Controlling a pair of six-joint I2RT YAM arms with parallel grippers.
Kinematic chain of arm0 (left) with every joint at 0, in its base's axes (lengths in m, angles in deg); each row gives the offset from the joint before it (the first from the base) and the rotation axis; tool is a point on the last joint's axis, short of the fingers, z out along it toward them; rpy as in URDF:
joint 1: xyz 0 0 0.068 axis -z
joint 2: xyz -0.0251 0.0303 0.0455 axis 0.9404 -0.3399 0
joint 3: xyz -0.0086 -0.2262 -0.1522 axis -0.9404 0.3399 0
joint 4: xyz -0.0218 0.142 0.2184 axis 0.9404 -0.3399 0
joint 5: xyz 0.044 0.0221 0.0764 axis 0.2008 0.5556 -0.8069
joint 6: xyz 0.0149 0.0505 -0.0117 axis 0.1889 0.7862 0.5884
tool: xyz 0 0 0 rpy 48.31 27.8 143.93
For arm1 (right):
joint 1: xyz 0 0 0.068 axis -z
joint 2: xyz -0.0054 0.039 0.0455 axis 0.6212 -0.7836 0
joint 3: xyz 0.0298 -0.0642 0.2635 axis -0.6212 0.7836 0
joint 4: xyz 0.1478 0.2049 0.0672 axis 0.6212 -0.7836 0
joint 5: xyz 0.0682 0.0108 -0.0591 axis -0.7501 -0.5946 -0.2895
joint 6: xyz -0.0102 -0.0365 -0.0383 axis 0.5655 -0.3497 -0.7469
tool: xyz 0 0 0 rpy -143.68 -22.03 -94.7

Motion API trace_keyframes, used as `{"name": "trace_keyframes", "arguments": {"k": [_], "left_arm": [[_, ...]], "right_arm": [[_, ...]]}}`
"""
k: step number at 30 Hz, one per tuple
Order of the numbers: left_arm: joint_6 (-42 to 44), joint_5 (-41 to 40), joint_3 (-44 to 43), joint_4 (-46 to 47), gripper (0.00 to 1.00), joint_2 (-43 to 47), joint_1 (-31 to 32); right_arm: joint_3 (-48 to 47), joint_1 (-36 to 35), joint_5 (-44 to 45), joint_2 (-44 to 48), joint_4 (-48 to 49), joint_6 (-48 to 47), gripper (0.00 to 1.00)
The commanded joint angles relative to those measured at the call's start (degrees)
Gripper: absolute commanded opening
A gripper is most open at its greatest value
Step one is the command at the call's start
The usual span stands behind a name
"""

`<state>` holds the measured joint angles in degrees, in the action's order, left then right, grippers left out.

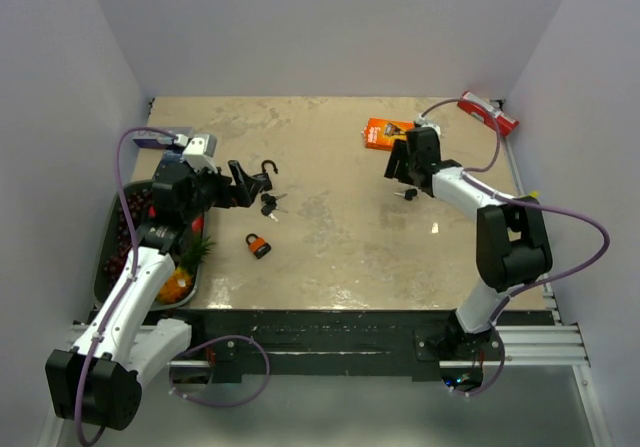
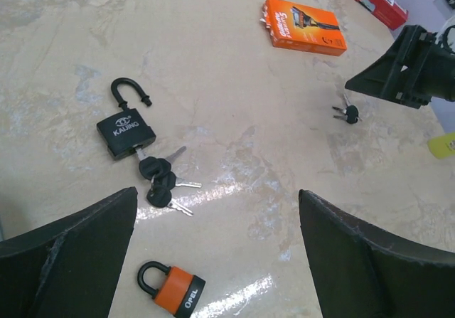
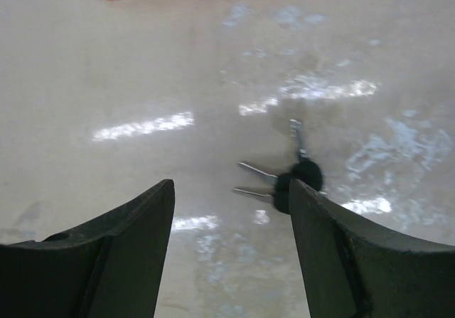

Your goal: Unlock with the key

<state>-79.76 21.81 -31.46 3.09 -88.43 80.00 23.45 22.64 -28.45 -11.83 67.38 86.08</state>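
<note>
A black padlock (image 2: 126,134) lies on the table with its shackle swung open and a key in its keyhole. That key's bunch (image 2: 160,179) trails beside it. An orange padlock (image 2: 174,289) with its shackle shut lies farther from my left gripper (image 2: 217,193), which hovers open and empty above both locks. In the top view the black padlock (image 1: 266,175) is just right of the left gripper (image 1: 243,185). A second bunch of keys (image 3: 295,179) lies beside the right finger of my open, empty right gripper (image 3: 231,190). Those keys (image 1: 408,194) also show in the top view.
An orange box (image 1: 385,132) lies at the back, close behind the right gripper (image 1: 398,167). A red packet (image 1: 488,112) sits in the back right corner. A dark tray (image 1: 105,257) of toy fruit stands at the left edge under the left arm.
</note>
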Motion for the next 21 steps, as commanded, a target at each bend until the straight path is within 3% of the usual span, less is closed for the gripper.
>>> {"name": "trace_keyframes", "arguments": {"k": [1, 5, 21], "left_arm": [[1.81, 4.86, -0.06, 3.25, 0.99, -1.01, -0.38], [1.81, 5.22, -0.41, 2.81, 0.99, -2.33, -0.38], [1.90, 5.57, 0.20, 3.25, 0.98, -2.86, -0.38]], "right_arm": [[0.75, 4.69, -0.23, 1.91, -4.64, -4.75, 0.68], [1.45, 7.85, -2.52, -0.11, -4.91, -5.19, 0.64], [1.45, 8.39, -5.95, -5.39, -4.12, -4.40, 0.58]]}}
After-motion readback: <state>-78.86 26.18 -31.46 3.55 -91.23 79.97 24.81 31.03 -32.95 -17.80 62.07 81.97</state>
